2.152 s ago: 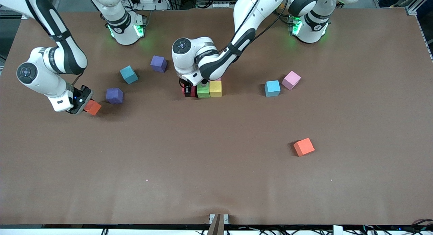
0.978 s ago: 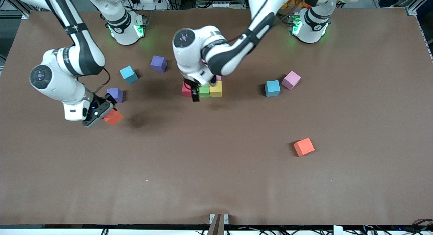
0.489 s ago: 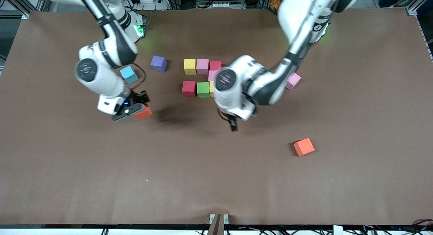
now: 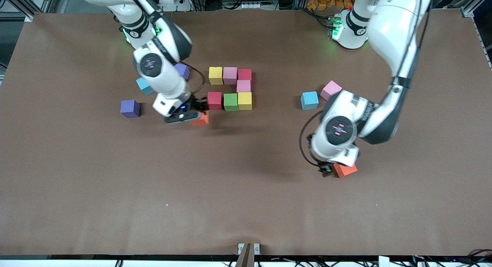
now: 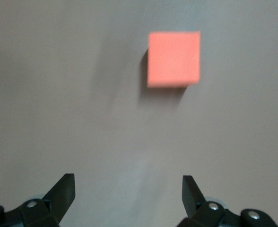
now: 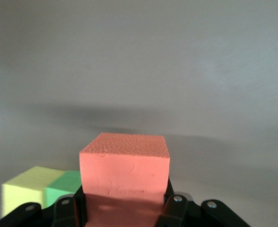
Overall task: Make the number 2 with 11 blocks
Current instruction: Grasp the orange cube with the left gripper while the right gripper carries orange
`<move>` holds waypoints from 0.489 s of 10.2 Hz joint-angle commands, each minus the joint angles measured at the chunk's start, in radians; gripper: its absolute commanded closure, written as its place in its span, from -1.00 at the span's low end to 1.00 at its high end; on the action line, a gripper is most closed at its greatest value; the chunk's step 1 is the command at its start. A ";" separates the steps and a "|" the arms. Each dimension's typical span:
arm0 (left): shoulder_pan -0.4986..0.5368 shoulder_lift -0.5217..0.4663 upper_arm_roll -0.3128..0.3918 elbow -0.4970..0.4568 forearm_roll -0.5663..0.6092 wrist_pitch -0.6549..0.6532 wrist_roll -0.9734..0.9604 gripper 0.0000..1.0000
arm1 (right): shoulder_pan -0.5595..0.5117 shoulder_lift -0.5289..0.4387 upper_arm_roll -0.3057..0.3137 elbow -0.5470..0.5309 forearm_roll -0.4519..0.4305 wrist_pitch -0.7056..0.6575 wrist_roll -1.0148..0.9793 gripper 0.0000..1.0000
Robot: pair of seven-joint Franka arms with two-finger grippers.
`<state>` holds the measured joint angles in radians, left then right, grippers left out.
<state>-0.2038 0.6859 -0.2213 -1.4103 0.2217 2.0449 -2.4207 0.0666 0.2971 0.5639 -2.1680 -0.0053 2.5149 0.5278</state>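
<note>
Seven blocks form part of the number 2 (image 4: 230, 88): a yellow, pink and red row, a pink one under the red, then red (image 4: 214, 100), green (image 4: 230, 101) and yellow (image 4: 245, 100). My right gripper (image 4: 196, 114) is shut on an orange block (image 4: 202, 121), well above the table, beside and slightly nearer than that red block. In the right wrist view the held orange block (image 6: 125, 163) fills the jaws, with the green block (image 6: 63, 186) off to one side. My left gripper (image 4: 326, 170) hangs open beside the loose orange block (image 4: 346, 169). That loose block (image 5: 173, 59) lies ahead of the left gripper's open fingers (image 5: 63, 189).
Loose blocks lie about. A purple one (image 4: 130, 108), a cyan one (image 4: 142, 86) and another purple (image 4: 183, 71) are near the right arm. A cyan (image 4: 309, 100) and a pink (image 4: 330, 89) sit toward the left arm's end. The brown table (image 4: 246, 205) lies bare toward the camera.
The right arm carried the orange block from its end of the table to beside the red block. The left arm swung away from the digit to the loose orange block.
</note>
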 commanded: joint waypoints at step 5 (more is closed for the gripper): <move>0.162 -0.022 -0.016 -0.187 0.011 0.189 0.115 -1.00 | 0.222 0.145 -0.170 0.074 -0.318 0.030 0.330 0.46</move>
<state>-0.0715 0.6865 -0.2224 -1.5545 0.2218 2.2116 -2.3247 0.2789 0.4345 0.4037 -2.1102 -0.2913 2.5437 0.8226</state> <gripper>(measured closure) 0.000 0.419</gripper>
